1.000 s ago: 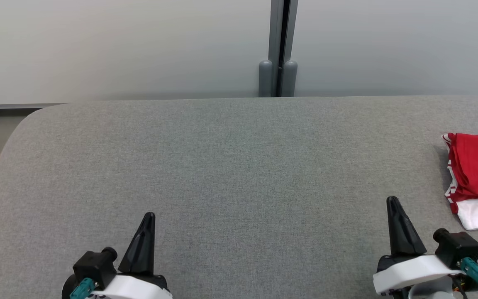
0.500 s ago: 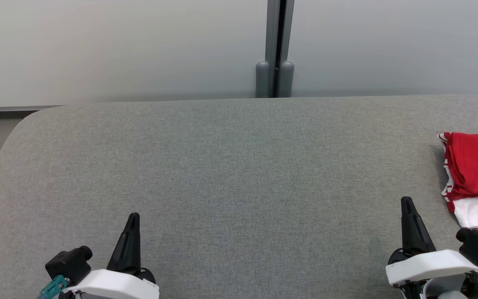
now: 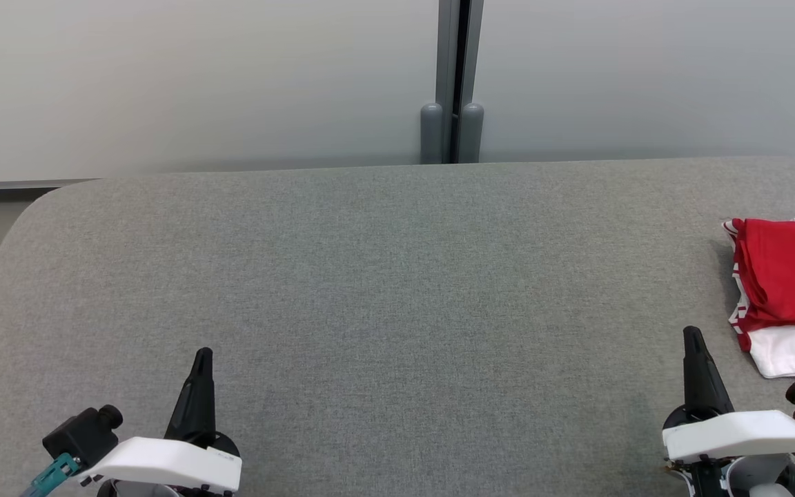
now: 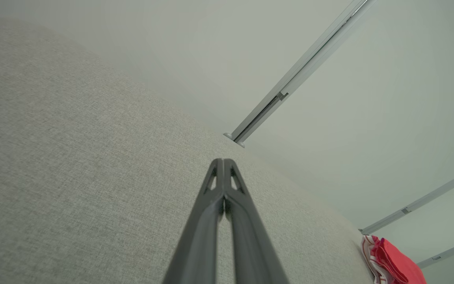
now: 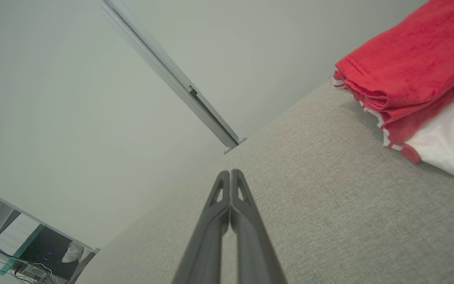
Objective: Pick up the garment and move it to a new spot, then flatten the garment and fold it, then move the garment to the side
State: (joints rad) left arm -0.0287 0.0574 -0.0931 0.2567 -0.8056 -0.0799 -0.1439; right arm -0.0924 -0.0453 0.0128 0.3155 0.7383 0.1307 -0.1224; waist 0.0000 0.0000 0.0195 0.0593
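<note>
In the head view, a red-and-white garment (image 3: 784,276) is seen lying folded at the far right of the grey fabric-covered desk (image 3: 397,276), partly cut off by the frame edge, a white label showing on its near corner. The left end effector (image 3: 202,355) and the right end effector (image 3: 693,335) are held low at the near edge, well apart from each other, each clenched on nothing; the right one is near the garment but clear of it. In the left wrist view, the left end effector (image 4: 223,162) is shown with its two fingers pressed together above bare desk (image 4: 73,157), the garment (image 4: 392,260) well away at the lower right. In the right wrist view, the right end effector (image 5: 231,173) is likewise closed and empty, and the garment (image 5: 408,59) is seen stacked in several layers on the desk (image 5: 329,205). The cloth is judged to be light, soft and limp; should it be handled again, all layers are best pinched together at the thick folded edge, so that the stack is not pulled open.
</note>
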